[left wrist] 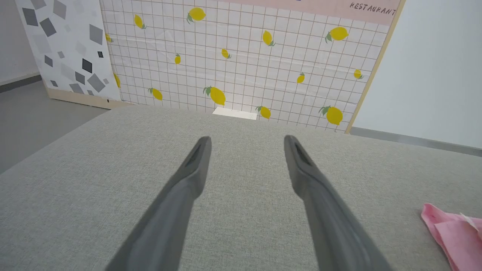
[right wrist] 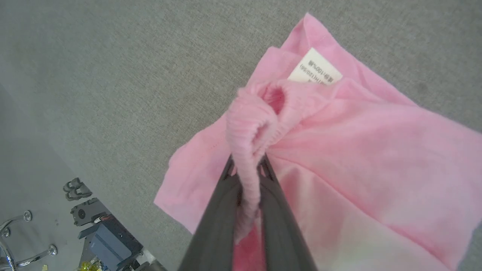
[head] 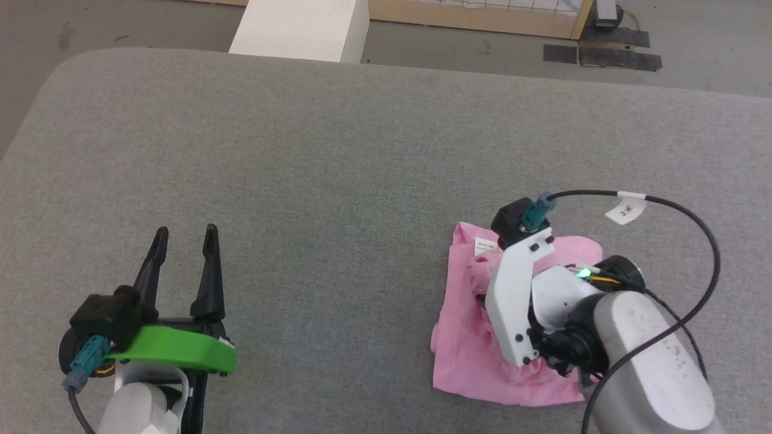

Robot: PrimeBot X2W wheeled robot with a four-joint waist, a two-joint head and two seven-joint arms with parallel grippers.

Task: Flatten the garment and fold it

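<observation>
the light pink, thin fabric garment (head: 458,325) lay largely folded in layers on the grey woven padded surface (head: 338,150), to the robot's right front and well apart from the left gripper (head: 185,232). the right gripper (right wrist: 246,167) was closed on a ribbed, gathered band (right wrist: 244,135) of the garment, with a rope of pink cloth pinched between its two long dark fingers and bulging past their tips. a small white sewn label (right wrist: 315,67) sat just beyond the pinch. the left gripper stood with its jaws wide apart and nothing between them, over bare surface.

the cloth looked very light and limp. it would likely drape and stretch rather than hold any shape, and the textured surface would probably drag at it, not let it slide. a hold on the bunched band seemed secure but would keep that edge gathered. flattening probably called for a second hold on a free corner or hem, perhaps the near-left corner in the head view, so the two grips could draw the fabric taut between them.
</observation>
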